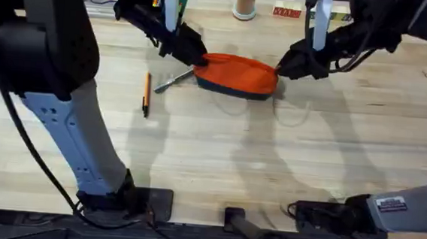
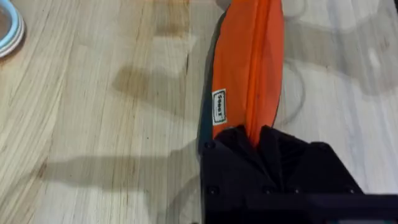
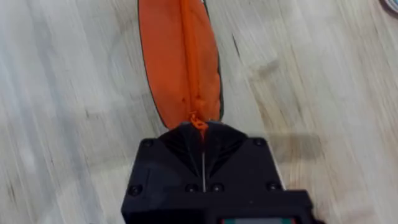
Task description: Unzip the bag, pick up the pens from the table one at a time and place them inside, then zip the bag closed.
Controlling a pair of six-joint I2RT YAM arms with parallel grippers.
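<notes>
The bag (image 2: 249,56) carries a small white sewn tag (image 2: 219,107) — its print is too small to read. A red sign (image 1: 286,12) at the table's (image 1: 211,157) far edge bears pale letters — illegible.

Both arms mostly matte black. Left arm's long pale blue-grey link (image 1: 65,135) carries small round holes, black cable running alongside it, black base block (image 1: 129,200) at table edge. Right arm's light grey link (image 1: 411,205) has white label with red and black print; black cable bundle by its base. White upright piece on each wrist. Black angular left gripper (image 2: 256,140), round screws in its housing. Black right gripper (image 3: 202,134), six screws, centre seam.
</notes>
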